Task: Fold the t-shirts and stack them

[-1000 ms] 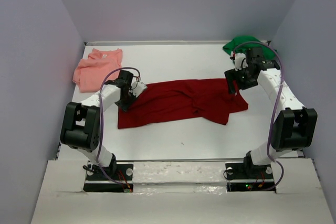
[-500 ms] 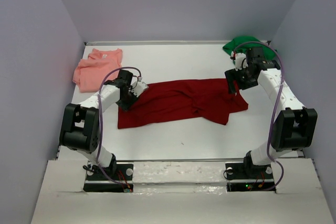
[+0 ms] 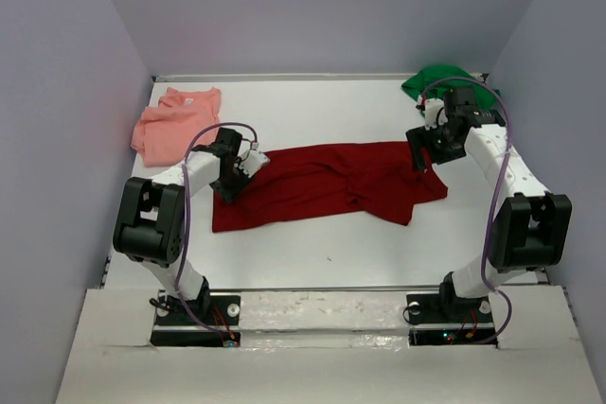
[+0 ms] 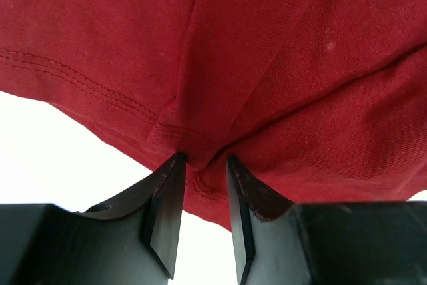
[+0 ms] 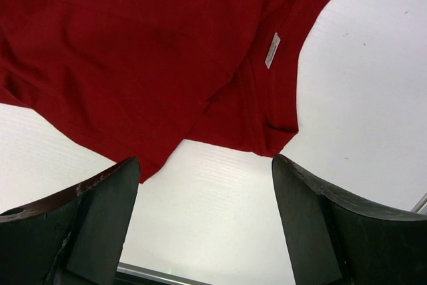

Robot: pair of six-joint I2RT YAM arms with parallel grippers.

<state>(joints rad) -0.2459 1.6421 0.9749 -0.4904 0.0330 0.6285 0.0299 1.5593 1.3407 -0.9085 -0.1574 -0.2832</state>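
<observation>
Between the fingertips of the left gripper (image 4: 203, 159) sits a bunched fold of the dark red t-shirt (image 3: 322, 182), close to a stitched hem, and the two fingers (image 4: 167, 211) are still part open around it, with creases in the cloth running out from the fold. From that gripper the shirt spreads away to the right across the white table (image 3: 312, 106), lying mostly flat but rumpled, as far as the right gripper (image 3: 418, 160). That gripper hangs above the shirt's other end with its jaws spread wide and nothing between them; below and ahead of it the wrist view shows the neck opening with a small white label (image 5: 272, 50) and bare table under the fingers. Beyond the left gripper and off to its left, the salmon pink t-shirt (image 3: 175, 120) lies crumpled. Just behind the right gripper, the bright green t-shirt (image 3: 431, 80) lies bunched, partly hidden by the arm.
</observation>
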